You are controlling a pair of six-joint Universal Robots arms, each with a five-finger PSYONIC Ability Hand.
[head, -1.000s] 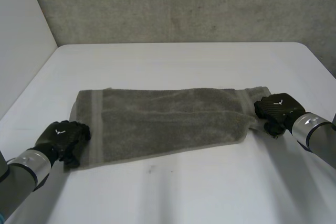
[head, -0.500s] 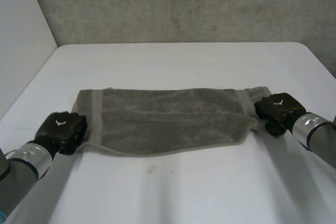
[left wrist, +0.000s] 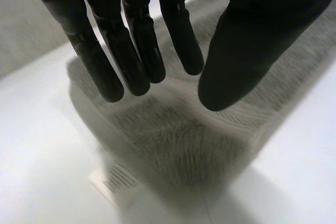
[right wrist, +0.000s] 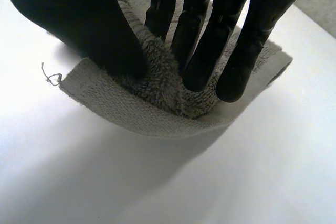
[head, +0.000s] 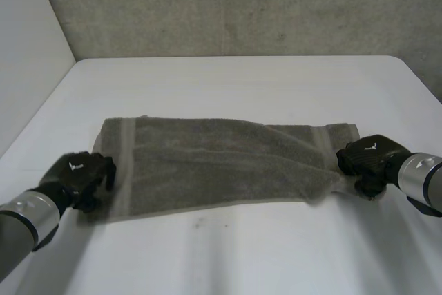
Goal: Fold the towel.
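**Head view: towel laid out, one end clamped, the other end free**

The grey-green towel is seen spread lengthwise, and the white table is left bare on every side of it. A rough concrete wall is seen beyond the towel's far long edge. A slanting ridge is raised across the towel's right part, running down toward its near right corner.

At the towel's left short end, by the near corner, the left hand is placed. From the left wrist view, its fingers are stretched out straight and the thumb is held well apart from them, above the towel's banded end. Nothing is gripped there. Whether the fingertips touch the pile cannot be told.

At the towel's right short end, the right hand is set on the near corner. In the right wrist view, a bunch of towel is clamped between thumb and fingers, and the hemmed edge is lifted and bowed beneath them. A loose thread is seen at the towel's corner, just beside the thumb.
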